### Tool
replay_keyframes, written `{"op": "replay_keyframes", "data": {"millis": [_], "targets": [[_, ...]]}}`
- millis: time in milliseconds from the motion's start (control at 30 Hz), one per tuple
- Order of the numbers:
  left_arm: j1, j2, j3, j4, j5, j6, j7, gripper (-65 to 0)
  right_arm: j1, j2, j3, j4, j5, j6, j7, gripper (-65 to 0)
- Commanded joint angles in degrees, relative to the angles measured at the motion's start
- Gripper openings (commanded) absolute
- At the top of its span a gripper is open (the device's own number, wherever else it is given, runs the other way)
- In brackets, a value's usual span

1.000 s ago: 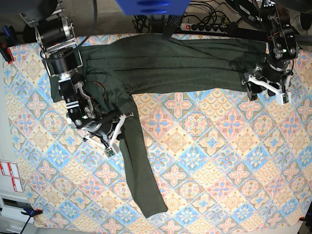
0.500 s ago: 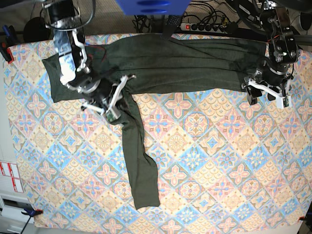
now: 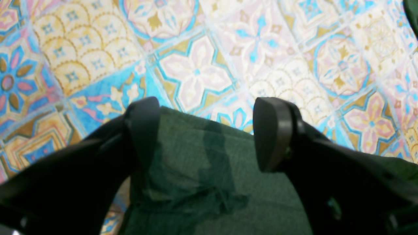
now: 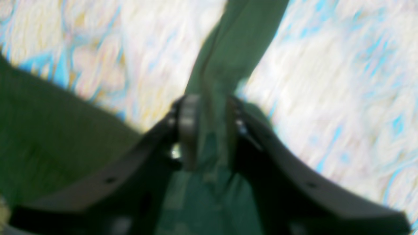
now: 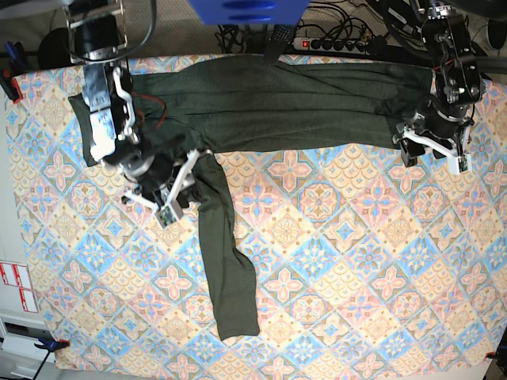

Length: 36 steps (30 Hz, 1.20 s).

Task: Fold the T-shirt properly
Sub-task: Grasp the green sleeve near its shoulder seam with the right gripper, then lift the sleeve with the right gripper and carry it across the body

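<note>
The dark olive-green T-shirt (image 5: 301, 103) lies spread across the far side of the table. One long sleeve (image 5: 226, 269) runs down toward the near edge. My right gripper (image 5: 184, 187) is opening over the sleeve near the shoulder. In the right wrist view (image 4: 209, 130) the fabric lies below the parted fingers, and the sleeve (image 4: 238, 42) stretches away. My left gripper (image 5: 432, 148) is at the shirt's right end. In the left wrist view (image 3: 205, 130) it is open. The shirt's edge (image 3: 202, 176) lies between the fingers (image 3: 143, 130) without being gripped.
A patterned tablecloth (image 5: 356, 261) covers the table. A power strip (image 5: 333, 43) and cables lie behind the far edge, next to a blue object (image 5: 245, 9). Clamps sit at the left edge (image 5: 9, 83) and the near left corner (image 5: 47, 344).
My right gripper carried the sleeve up toward the shirt body, then came back a little down and left. The sleeve's lower end swung left and now hangs straighter. The left gripper barely moved.
</note>
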Motion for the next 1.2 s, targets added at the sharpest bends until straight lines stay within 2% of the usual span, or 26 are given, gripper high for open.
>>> {"op": "replay_keyframes", "data": {"millis": [0,300,500,633,833,1067,1167], "targets": [[0.0,-0.7,-0.3,1.4,-0.4,-0.3,-1.0,-24.4,1.7,0.3,0.2,-1.2,0.4,0.3,0.6,-41.9],[0.7,-0.7,-0.3,1.7,-0.4,-0.3,-1.0,-24.4,10.4,0.2,0.1,-14.6,0.4,0.3,0.8,-39.8],[0.7,-0.7,-0.3,1.6,-2.9,-0.3,-1.0,-24.4,14.3,0.2,0.1,-20.1,0.4,0.3,1.0,-39.7],[0.7,-0.7,-0.3,1.6,-3.1,-0.3,-1.0,-24.4,15.3,-1.1,0.1,-23.5,0.4,0.3,1.1,-38.5],[0.7,-0.7,-0.2,1.6,-3.1,-0.3,-1.0,-24.4,15.3,-4.8,0.1,-27.4,0.3,0.3,1.2,-36.2],[0.7,-0.7,-0.2,1.5,-3.1,-0.3,-1.0,-24.4,17.0,-6.1,-0.1,-32.6,0.3,0.3,4.3,-36.1],[0.7,-0.7,-0.2,1.5,-3.1,-0.3,-1.0,-24.4,18.1,-6.1,-2.3,-36.3,0.3,0.3,5.1,-36.1]]}}
